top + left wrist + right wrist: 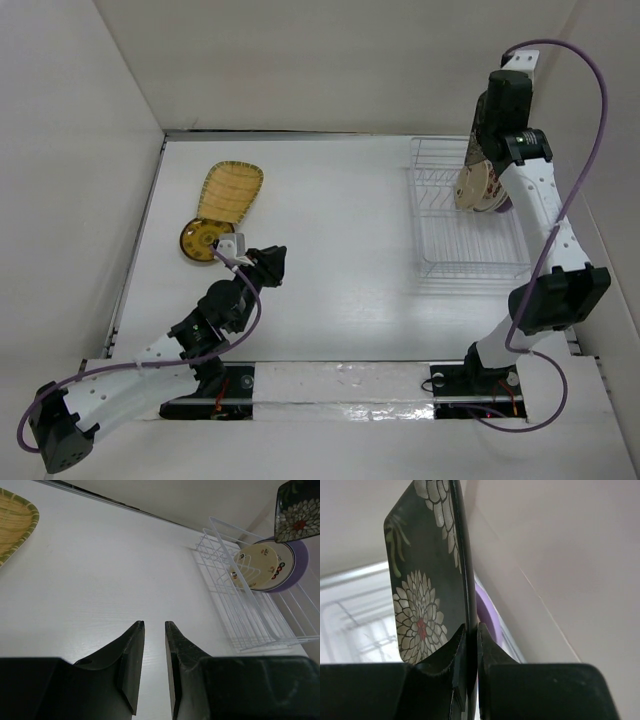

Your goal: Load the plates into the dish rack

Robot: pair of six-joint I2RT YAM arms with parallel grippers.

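Here, the white table (340,250) fills the middle of the top view. The wire dish rack (440,268) stands at its right side, with a cream plate (260,562) upright inside and a lavender plate (296,565) just behind it. At the upper left lie a yellow woven plate (230,190) and, touching it, a small brown-gold plate (203,240). The right gripper (470,647) is clamped on the edge of the black flowered plate (420,600), upright above the rack. The left gripper (271,264), near the brown-gold plate, has its fingers parted and holds nothing.
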